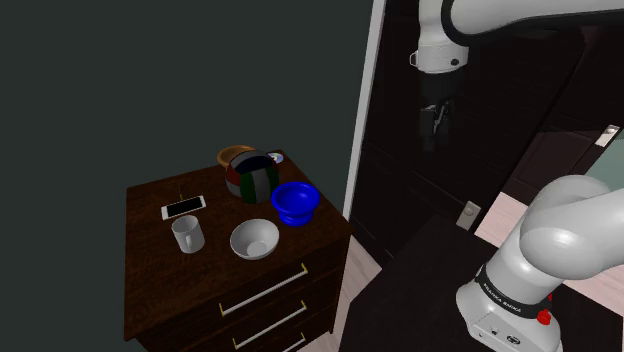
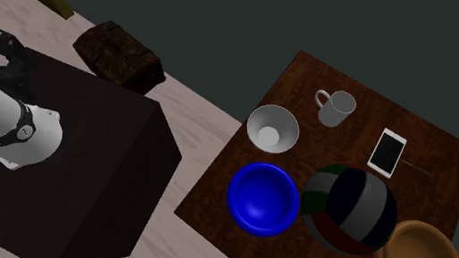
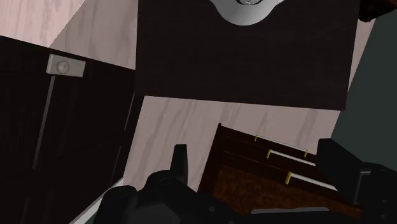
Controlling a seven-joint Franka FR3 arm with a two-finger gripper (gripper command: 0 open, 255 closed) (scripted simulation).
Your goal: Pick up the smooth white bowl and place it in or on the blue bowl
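Observation:
The smooth white bowl (image 1: pixel 254 239) (image 2: pixel 272 127) stands upright near the front edge of a dark wooden dresser (image 1: pixel 150 265). The blue bowl (image 1: pixel 294 201) (image 2: pixel 263 198) sits close beside it, toward the shoulder view's right. My black gripper (image 1: pixel 431 128) hangs high in the air, well to the shoulder view's right of the dresser and off its top. In the wrist view the gripper (image 3: pixel 261 168) is open with nothing between its fingers (image 3: pixel 180 164), and the dresser's drawer fronts (image 3: pixel 267 162) lie beyond them.
On the dresser top there are also a striped ball (image 1: pixel 252 177) right behind the blue bowl, a wooden bowl (image 1: pixel 236 155), a white mug (image 1: pixel 187 234) and a phone (image 1: pixel 184 207). My dark stand (image 2: pixel 80 159) is next to the dresser. A brown box (image 2: pixel 120 54) lies on the floor.

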